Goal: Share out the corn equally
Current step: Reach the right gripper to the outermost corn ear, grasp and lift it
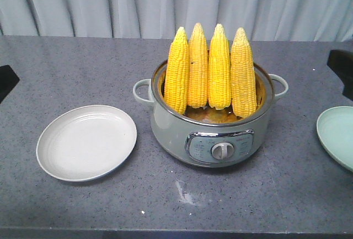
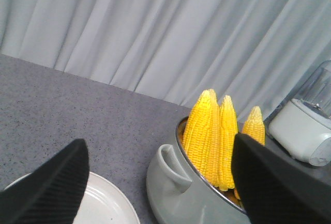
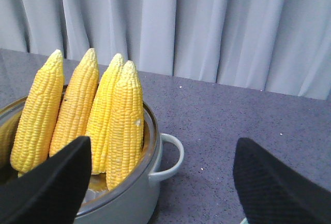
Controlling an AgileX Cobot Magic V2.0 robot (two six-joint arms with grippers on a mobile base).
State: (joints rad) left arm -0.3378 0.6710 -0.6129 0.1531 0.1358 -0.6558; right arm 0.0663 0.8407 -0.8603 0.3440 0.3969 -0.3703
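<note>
Desk: grey, speckled; pale curtain behind far edge.
Corn: four cobs upright in pot, mid-desk.
Left gripper: fingers wide apart, empty.
Right gripper: fingers wide apart, empty.

Glossy pot; matt speckled table; knobbly corn

Four corn cobs upright, packed side by side in cooker pot; tips open from above. Bare counter between pot and white plate; green plate far right.
</note>
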